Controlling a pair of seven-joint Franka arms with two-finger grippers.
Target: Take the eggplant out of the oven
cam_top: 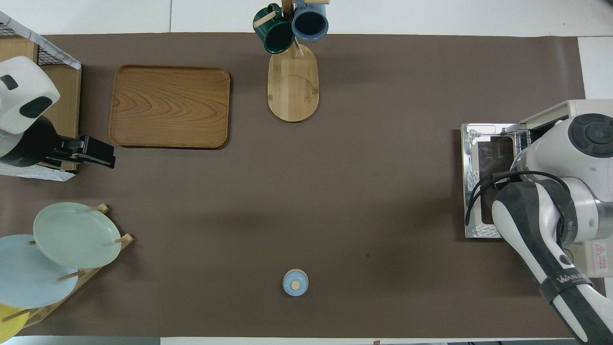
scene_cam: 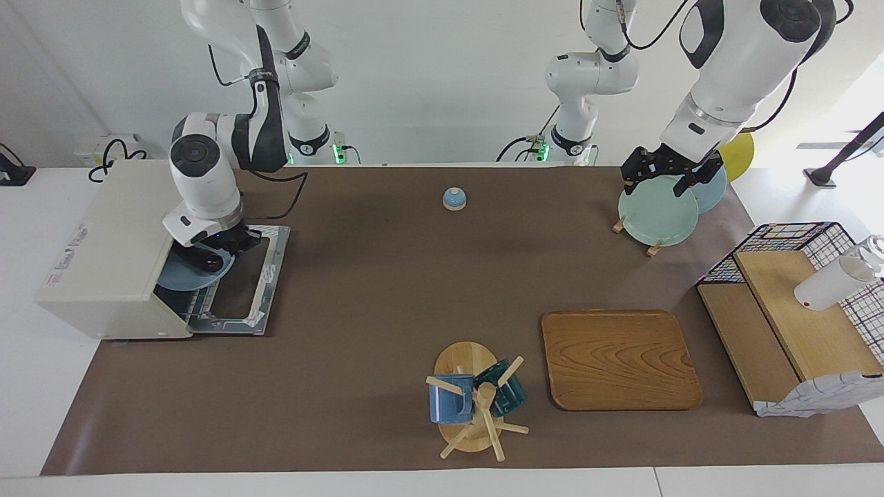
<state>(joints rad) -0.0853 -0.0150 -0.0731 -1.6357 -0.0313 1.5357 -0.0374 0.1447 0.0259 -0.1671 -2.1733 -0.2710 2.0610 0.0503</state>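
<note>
At the right arm's end of the table the cream toaster oven (scene_cam: 103, 259) stands with its glass door (scene_cam: 242, 283) dropped flat, and the right gripper (scene_cam: 210, 252) is reaching into the mouth, over a blue plate (scene_cam: 185, 276) on the rack; its fingers are nearly shut, and I cannot make out the eggplant. The left gripper (scene_cam: 668, 172) waits, fingers spread and empty, over the bare table between the plate rack and the wooden tray
</note>
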